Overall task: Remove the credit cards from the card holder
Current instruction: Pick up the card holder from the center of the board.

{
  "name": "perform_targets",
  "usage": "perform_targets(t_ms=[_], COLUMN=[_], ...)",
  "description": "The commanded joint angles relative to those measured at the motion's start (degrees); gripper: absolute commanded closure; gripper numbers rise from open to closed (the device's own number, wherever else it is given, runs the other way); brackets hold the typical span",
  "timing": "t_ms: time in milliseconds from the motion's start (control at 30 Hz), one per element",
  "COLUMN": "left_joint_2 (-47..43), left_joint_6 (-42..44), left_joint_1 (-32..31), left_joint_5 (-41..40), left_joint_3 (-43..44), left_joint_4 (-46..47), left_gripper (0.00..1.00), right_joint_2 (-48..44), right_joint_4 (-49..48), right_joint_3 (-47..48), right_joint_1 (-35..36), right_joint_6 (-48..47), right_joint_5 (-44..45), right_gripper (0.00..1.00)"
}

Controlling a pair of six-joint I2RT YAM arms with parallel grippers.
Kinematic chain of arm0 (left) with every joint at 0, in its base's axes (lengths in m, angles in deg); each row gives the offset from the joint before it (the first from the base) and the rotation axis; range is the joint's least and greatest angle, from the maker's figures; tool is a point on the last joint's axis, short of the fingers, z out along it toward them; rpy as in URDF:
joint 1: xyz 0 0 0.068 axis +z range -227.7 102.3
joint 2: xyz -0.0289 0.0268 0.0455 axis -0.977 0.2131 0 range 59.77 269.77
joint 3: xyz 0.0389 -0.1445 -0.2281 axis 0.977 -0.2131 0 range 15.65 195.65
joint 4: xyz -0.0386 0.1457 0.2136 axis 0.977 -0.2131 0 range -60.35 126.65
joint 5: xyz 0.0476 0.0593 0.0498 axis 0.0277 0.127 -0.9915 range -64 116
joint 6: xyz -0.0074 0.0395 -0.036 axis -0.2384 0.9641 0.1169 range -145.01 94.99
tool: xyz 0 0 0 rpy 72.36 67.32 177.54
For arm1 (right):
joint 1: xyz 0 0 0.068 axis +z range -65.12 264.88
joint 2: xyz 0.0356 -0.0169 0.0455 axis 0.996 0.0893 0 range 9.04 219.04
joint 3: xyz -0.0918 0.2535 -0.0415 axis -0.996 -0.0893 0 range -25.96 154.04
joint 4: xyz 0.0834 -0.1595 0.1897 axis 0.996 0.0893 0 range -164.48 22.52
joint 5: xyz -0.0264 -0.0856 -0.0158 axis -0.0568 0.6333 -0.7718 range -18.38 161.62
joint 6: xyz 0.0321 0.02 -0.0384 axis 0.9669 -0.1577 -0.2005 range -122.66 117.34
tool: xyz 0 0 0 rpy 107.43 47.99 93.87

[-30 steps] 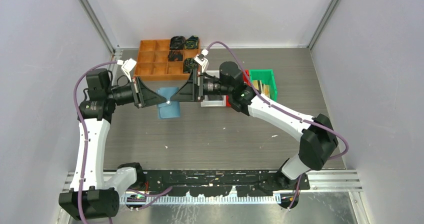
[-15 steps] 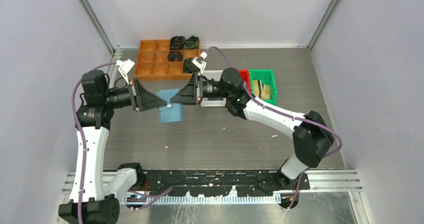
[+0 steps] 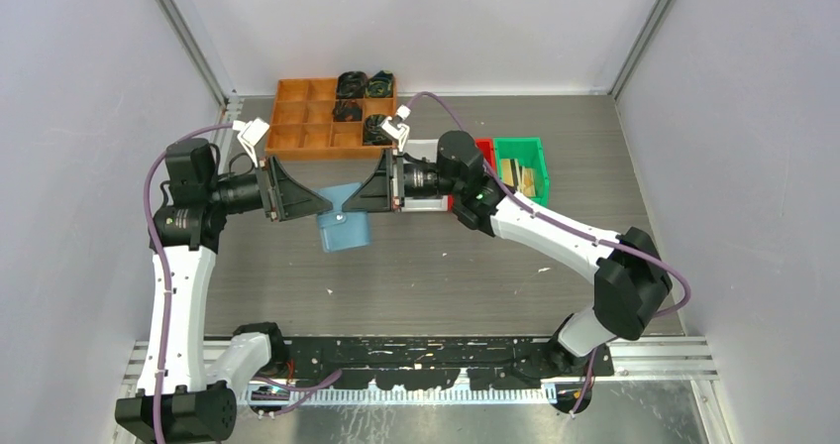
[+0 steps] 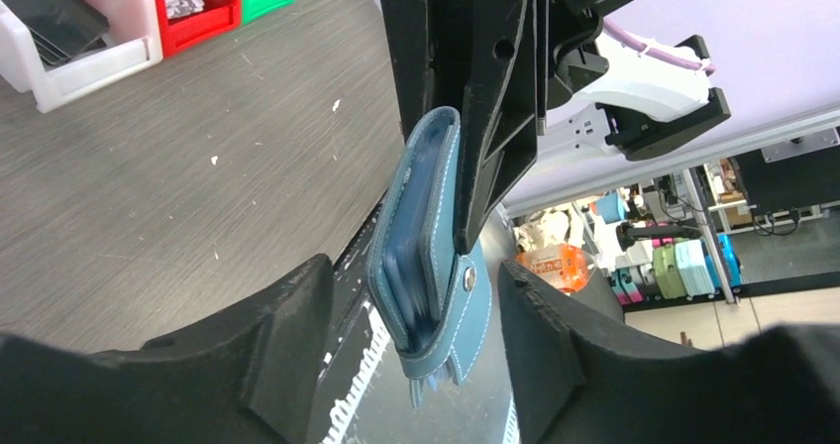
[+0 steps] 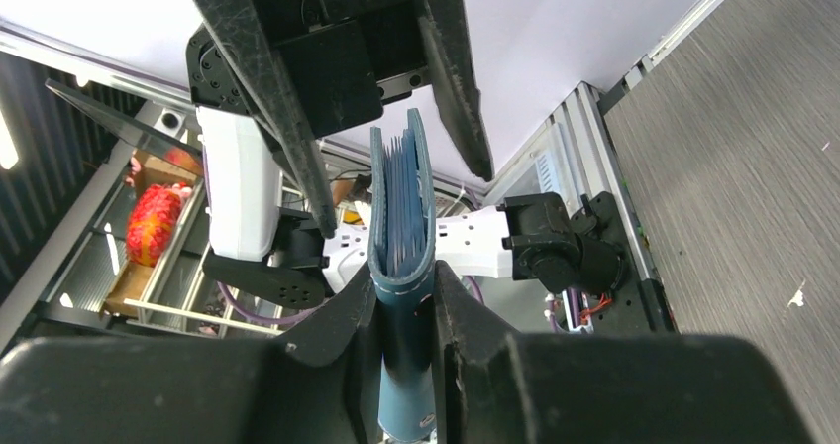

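Low in the top view your two arms rise from the bottom edge and meet mid-frame over the grey table (image 3: pixel 416 276). Your right gripper (image 5: pixel 408 337) is clenched on the holder (image 3: pixel 344 230). Both fingers (image 5: pixel 347 340) press the covers at the end nearest that wrist camera, so the blue wallet hangs clear of the table, just left of centre. Your left gripper (image 4: pixel 416 340) is released: its fingers (image 4: pixel 287 345) stand either side of the holder with gaps showing. Thin layers sit packed between the covers; you cannot tell which are cards. A snap tab (image 4: pixel 466 295) hangs at one edge. Farther back, right of centre, a white bin (image 4: pixel 89 67), a red bin (image 3: pixel 484 150) and a green bin (image 3: pixel 522 147) stand in a row. The orange tray (image 3: pixel 289 115) sits upper left, with dark items (image 3: pixel 359 85) in its right compartments.
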Motion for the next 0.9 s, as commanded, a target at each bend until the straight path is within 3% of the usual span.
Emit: perform_targets(t_ms=[0,167,300,500,633,700,800,867], left_joint_2=[-0.6,-0.5,-0.8,-2.0,-2.5,-2.6,-2.3,-2.0], left_joint_6=[0.4,-0.9,-1.8,-6.6,-7.3,-5.9,-1.8,-0.6], left_joint_1=[0.0,-0.1,0.0,-0.1,-0.1,-0.1,-0.1,-0.1], left_joint_5=[1.3,2.0,1.9,1.3,1.7,1.6,0.1,-0.8], left_joint_3=[2.2,1.4,0.7,-2.5,-3.1,-2.7,-1.2,-0.5], left_joint_4=[0.7,2.3,3.1,8.1,8.8,7.8,3.6,2.3], left_gripper=[0.44,0.65,0.66,0.57,0.67,0.76,0.88,0.96], right_joint_2=[-2.9,-2.5,-2.3,-0.2,0.6,0.8,0.4,0.1], right_joint_4=[1.9,3.9,5.6,9.7,12.3,14.1,16.9,17.3], right_joint_3=[4.1,5.4,6.4,10.2,12.4,12.9,13.0,12.5], right_joint_1=[0.3,0.6,1.2,2.8,2.9,2.9,2.8,2.9], right_joint_6=[-3.5,-4.8,-6.3,-9.8,-11.7,-13.0,-14.8,-15.1], right_joint_5=[-2.0,-3.0,-3.1,-2.8,-1.3,0.2,2.9,3.2], right_gripper=[0.97,0.98,0.98,0.98,0.96,0.87,0.47,0.36])
